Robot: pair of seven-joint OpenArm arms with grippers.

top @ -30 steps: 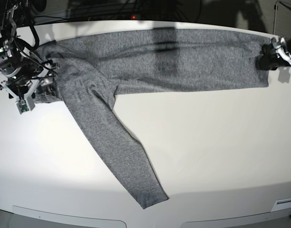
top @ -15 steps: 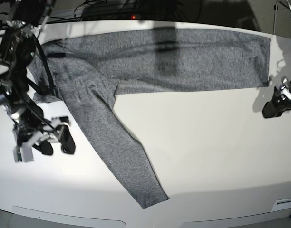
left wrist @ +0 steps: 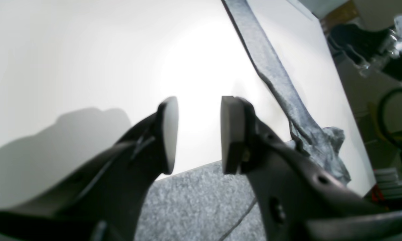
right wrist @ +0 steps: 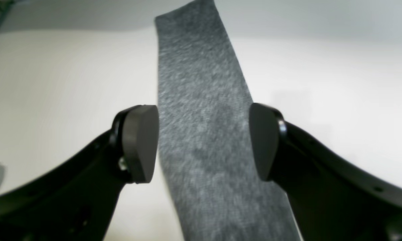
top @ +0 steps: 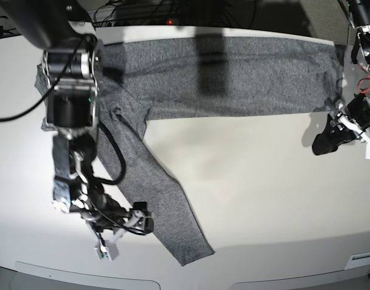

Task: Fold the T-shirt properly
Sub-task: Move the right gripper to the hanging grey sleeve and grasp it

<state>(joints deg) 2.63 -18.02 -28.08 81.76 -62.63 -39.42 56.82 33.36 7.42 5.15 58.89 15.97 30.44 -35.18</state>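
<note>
Both grippers stand with jaws parted and nothing between the pads: the right gripper [right wrist: 203,142] hovers over the long sleeve of the T-shirt [top: 233,75], its fingers [right wrist: 140,144] straddling the grey strip without touching it, while the left gripper [left wrist: 199,134] hangs above the white table [top: 263,193] at the shirt's hem edge. Across the far side of the table the shirt's body lies folded into a long narrow band, one sleeve running diagonally toward the near edge
</note>
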